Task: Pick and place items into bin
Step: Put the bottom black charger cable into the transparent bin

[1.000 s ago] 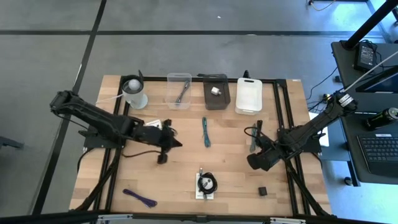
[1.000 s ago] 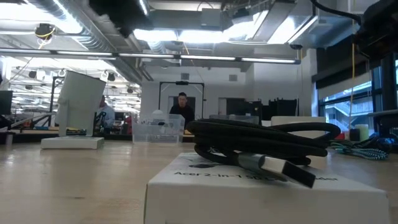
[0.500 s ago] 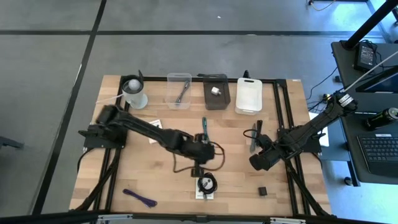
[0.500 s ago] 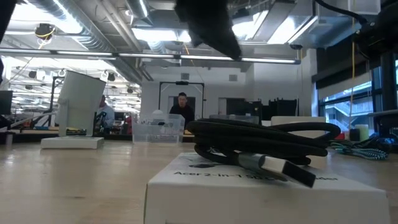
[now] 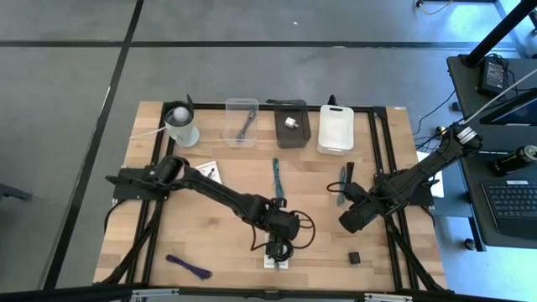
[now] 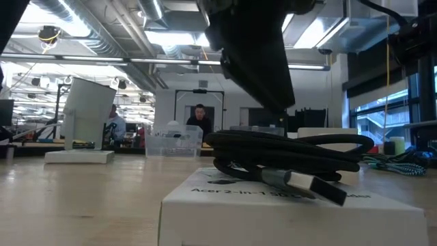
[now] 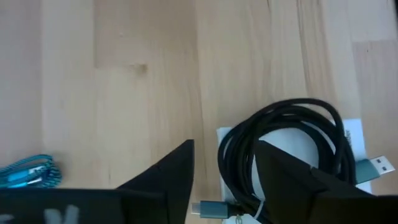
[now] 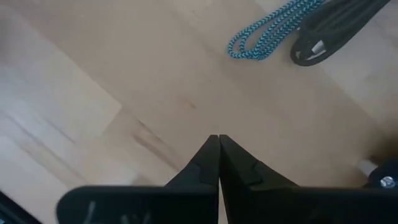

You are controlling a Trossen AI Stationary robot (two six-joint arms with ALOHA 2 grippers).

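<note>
The black coiled cable (image 5: 279, 249) lies on a white printed box (image 7: 356, 129) near the table's front edge. My left gripper (image 7: 224, 152) is open and slants down just above it, with the coil's edge (image 7: 231, 155) showing between the fingers. In the low view my left gripper (image 6: 273, 102) ends just above the coil (image 6: 287, 154). A teal strap (image 5: 277, 178) lies mid-table, a purple strap (image 5: 189, 267) at the front left, and a tiny black cube (image 5: 355, 257) at the front right. My right gripper (image 5: 350, 221) is shut and points down over bare wood at the right.
Along the far edge stand a clear bin (image 5: 242, 122), a dark bin (image 5: 293, 124) and a white bin (image 5: 336, 127), with a white cup (image 5: 180, 124) to their left. A white card (image 5: 210, 170) lies at mid-left. Another strap (image 5: 340, 180) lies by my right gripper.
My left gripper has swung from the table's left middle toward the right and the near edge, sinking and tipping further downward. It now stands just over the coiled cable. The cable and its box have not moved.
</note>
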